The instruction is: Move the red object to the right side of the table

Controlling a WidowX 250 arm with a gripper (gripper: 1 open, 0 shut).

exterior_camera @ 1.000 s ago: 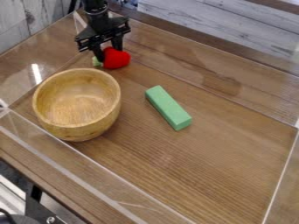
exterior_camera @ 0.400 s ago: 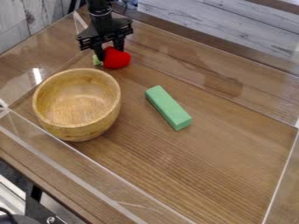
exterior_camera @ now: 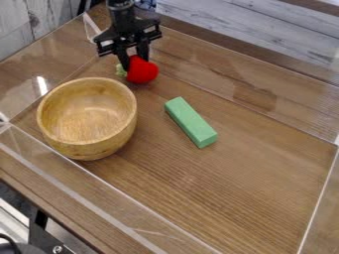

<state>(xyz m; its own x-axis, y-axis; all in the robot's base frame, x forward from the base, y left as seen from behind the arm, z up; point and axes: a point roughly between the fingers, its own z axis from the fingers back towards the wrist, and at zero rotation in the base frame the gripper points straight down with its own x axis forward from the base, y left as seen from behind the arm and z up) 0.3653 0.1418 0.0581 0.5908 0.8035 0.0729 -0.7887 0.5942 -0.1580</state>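
A single overhead-angled view shows a brown wood-grain worktop (exterior_camera: 252,179) bordered by low clear acrylic walls (exterior_camera: 172,223). At the top of the picture, a little left of centre, a black robot arm reaches down from above, its hand (exterior_camera: 130,58) pointing straight down at the surface. The hand's dark fingers are drawn in close and appear to pinch the top of the red object (exterior_camera: 141,70), a small, bright red, rounded toy with a touch of yellow-green on its left side. The red object sits directly beneath the fingertips, in the far-left part of the worktop, close to the back wall; from this angle it cannot be told whether it rests on the wood or is raised just off it. In front of it and to the left, near the left wall, stands a round wooden bowl (exterior_camera: 86,118), light tan, upright, with nothing visible inside it. It is much larger than the red object and lies just apart from it. To the right of the bowl, near the middle of the worktop, a green rectangular block (exterior_camera: 189,121) lies flat, set on a diagonal. Behind the back wall runs a pale, weathered plank surface (exterior_camera: 252,15).
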